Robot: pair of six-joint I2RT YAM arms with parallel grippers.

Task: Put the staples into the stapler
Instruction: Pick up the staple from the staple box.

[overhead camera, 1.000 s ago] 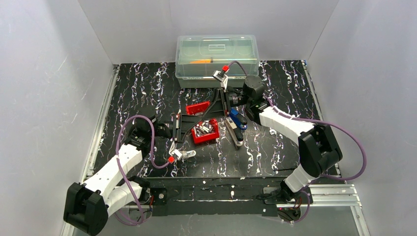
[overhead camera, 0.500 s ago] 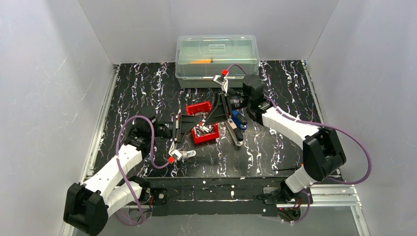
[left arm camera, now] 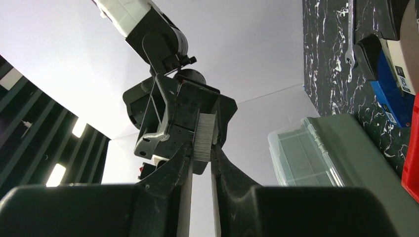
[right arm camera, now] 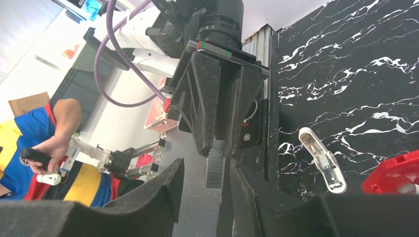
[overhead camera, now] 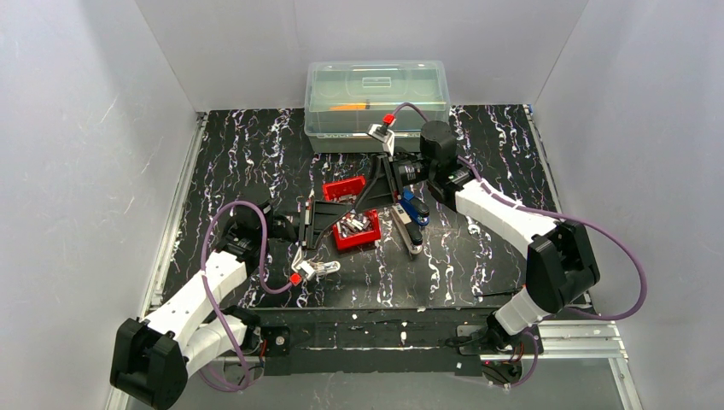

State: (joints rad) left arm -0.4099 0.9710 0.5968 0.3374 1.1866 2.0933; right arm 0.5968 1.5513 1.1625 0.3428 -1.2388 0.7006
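Raised above the black marbled counter (overhead camera: 256, 145), left hand (left arm camera: 202, 148) narrowed tight onto a short silvery staple strip (left arm camera: 203, 134). Strip pinched at one end between the two dark fingers, the other end standing clear beyond the fingertips.

Facing it tip to tip, right hand (right arm camera: 205, 167) parted at a middling width, one finger on either side of the same strip. Clear gap on one side. Other finger close beside the strip, contact there impossible to tell. Strip carried, as far as visible, by the left hand alone.

Directly beneath the two meeting hands, on the counter, a red tray (overhead camera: 370, 238) with a loose heap of staples (overhead camera: 355, 225), silvery-grey and jumbled. Just beyond the fingertips on the far side, a second red piece, seemingly a red lid (overhead camera: 341, 186), lying flat and apart from the tray.

Below the right hand and a little to its outer side, just beside the tray, two staplers side by side, one blue and black, the other pale grey and black, resting on the counter and touched by neither hand. Same staplers at the edge of the left wrist view, well off to the side of that hand's fingers.

Well beyond the right hand, at the counter's far edge, a clear box (overhead camera: 376, 90) with its lid shut.
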